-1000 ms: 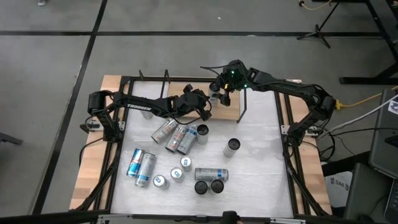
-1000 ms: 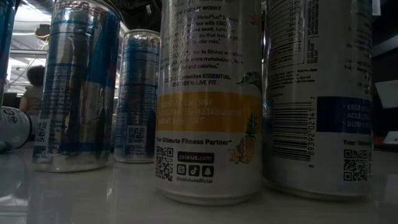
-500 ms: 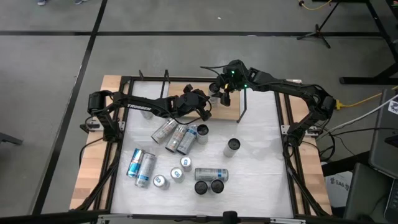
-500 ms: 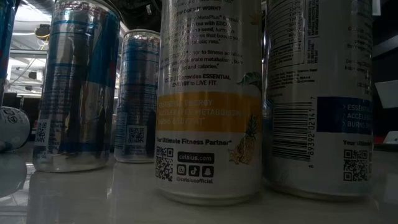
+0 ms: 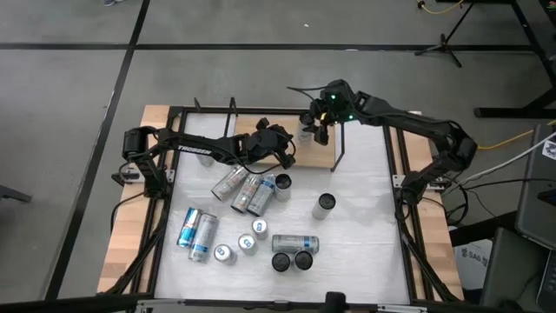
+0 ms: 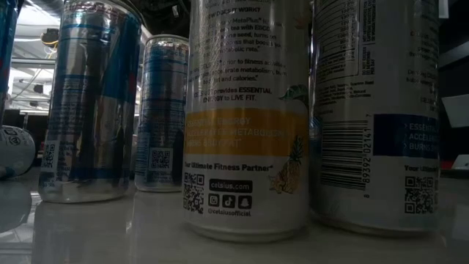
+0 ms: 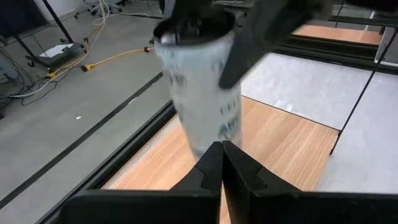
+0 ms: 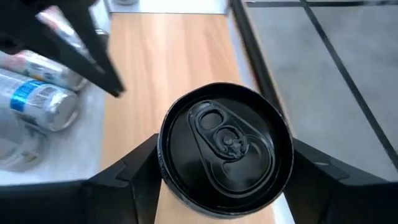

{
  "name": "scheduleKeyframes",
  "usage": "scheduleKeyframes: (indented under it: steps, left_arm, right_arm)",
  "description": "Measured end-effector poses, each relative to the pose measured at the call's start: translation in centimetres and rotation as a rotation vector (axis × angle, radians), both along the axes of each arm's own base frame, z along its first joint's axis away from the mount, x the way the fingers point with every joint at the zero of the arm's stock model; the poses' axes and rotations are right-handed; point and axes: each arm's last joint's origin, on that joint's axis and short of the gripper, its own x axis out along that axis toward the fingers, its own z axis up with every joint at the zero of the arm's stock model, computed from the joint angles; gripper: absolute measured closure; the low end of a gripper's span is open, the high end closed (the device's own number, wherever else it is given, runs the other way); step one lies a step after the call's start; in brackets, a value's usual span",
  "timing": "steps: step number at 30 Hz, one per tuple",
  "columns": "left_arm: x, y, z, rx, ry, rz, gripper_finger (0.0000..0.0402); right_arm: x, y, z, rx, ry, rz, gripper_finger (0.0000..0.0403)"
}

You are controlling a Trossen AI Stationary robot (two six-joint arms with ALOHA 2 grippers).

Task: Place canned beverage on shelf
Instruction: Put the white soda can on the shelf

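A white canned beverage with a black top (image 8: 225, 146) is over the shelf's light wooden board (image 5: 318, 155), and my right gripper (image 5: 313, 124) is shut on it. In the left wrist view the can (image 7: 200, 81) shows blurred above the board (image 7: 280, 146). Whether its foot rests on the wood is unclear. My left gripper (image 5: 286, 155) is shut and hovers over the middle of the shelf. Its tips (image 7: 221, 152) are just in front of the can's lower end, and I cannot tell whether they touch it. My right gripper pinches the can's upper wall just under the rim (image 8: 166, 163) between its two fingers (image 8: 134, 174), one on each side. The fingers slant down from the table's far right. The can stands nearly upright below them, slightly tilted.
Several more cans lie and stand on the white tabletop (image 5: 365, 217) nearer the front, among them a cluster (image 5: 250, 191), a lone upright one (image 5: 324, 205) and a lying one (image 5: 295, 243). The shelf's black rod frame (image 5: 340, 143) rises at its right end. Cans (image 6: 245, 117) fill the low view.
My right gripper has shifted a little toward the table's right edge, and the can beneath it has gone along over the shelf board.
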Motion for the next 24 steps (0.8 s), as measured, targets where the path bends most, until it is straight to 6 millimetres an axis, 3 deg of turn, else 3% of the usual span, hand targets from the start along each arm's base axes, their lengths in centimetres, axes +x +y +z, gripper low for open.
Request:
scheduleKeyframes:
  steps: [6,13,24]
  left_arm:
    - [0.0,0.0,0.0,0.0,0.0,0.0,0.0401]
    - [0.0,0.0,0.0,0.0,0.0,0.0,0.0401]
    - [0.0,0.0,0.0,0.0,0.0,0.0,0.0401]
  right_arm:
    - [-2.3,-1.5,1.2,0.004,-0.017,-0.09,0.0154]
    - [-4.3,-3.2,1.1,0.031,0.017,-0.171,0.0152]
    - [-4.8,-4.0,0.6,0.035,0.043,-0.175,0.0151]
